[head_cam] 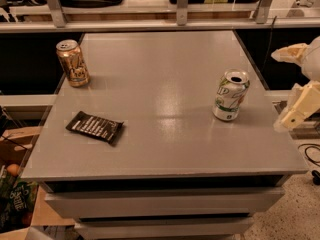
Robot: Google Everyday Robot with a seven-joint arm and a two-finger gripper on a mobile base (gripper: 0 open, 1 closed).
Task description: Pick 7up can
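The 7up can (229,95) is white with green lettering and a silver top. It stands upright on the right side of the grey table (165,134). My gripper (288,83) is at the right edge of the view, just right of the can and apart from it. Its two cream fingers (298,106) are spread, one above the other, with nothing between them.
A gold-brown can (73,63) stands at the table's back left. A dark snack packet (95,127) lies flat at the front left. A shelf with metal posts (180,9) runs behind the table. Boxes (15,184) sit on the floor at left.
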